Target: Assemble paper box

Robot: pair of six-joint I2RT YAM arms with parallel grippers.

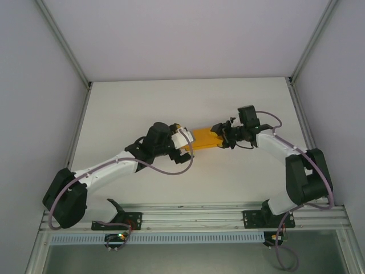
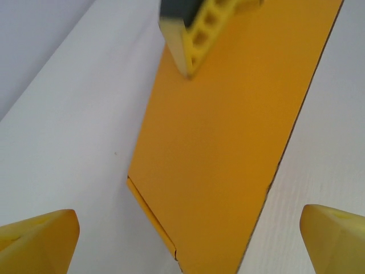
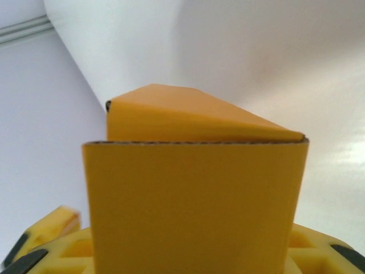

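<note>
Top view: the paper box sits mid-table, between the left gripper and the right gripper.
Left wrist view: left fingers spread wide, clear of the box's long edges.
Right wrist view: right fingers pinching the box's end.

Thin card of paper box: orange-yellow, matt, smooth; cut edge darker, little rough.
On left gripper fingertips: yellow plastic, smooth, slight sheen.
On right gripper finger: same yellow plastic, open lattice, dark matt pad.
White desk: matt, fine ribbed texture at lower right of left wrist view.
Smooth white plastic on arm shells.
Bare grooved metal on rail, bottom of top view.
</note>
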